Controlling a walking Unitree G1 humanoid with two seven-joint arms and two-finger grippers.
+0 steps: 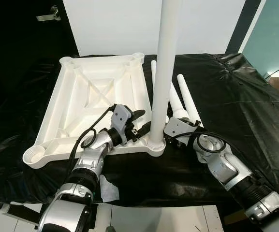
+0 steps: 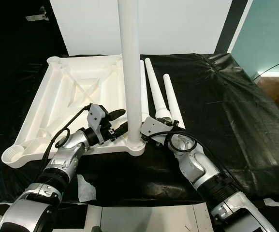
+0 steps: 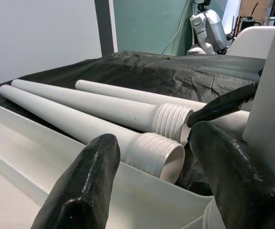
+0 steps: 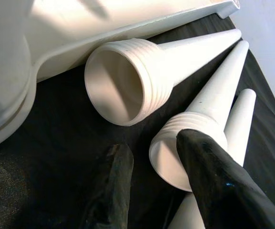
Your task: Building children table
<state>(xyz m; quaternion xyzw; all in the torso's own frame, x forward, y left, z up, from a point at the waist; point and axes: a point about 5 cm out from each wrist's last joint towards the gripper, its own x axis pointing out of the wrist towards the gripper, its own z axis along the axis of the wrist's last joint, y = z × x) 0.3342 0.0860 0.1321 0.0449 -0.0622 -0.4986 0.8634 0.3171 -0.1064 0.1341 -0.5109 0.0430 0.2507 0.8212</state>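
The white table top (image 1: 95,92) lies upside down on a black sheet. One white leg (image 1: 164,58) stands upright in its near right corner socket. Three loose legs (image 1: 185,99) lie side by side just right of the top, threaded ends toward me. My left gripper (image 1: 140,122) is open over the top's near rim, its fingers (image 3: 89,181) just left of the upright leg's base (image 3: 270,95). My right gripper (image 4: 154,148) is open at the loose legs' threaded ends (image 4: 127,81), with one finger (image 4: 218,181) across the rim of the middle leg.
The black sheet (image 1: 236,96) covers the whole work surface, whose front edge is close to me. An empty socket (image 1: 34,154) is at the top's near left corner. A scrap of white paper (image 1: 108,188) lies near the front edge. Another robot (image 3: 208,28) stands far behind.
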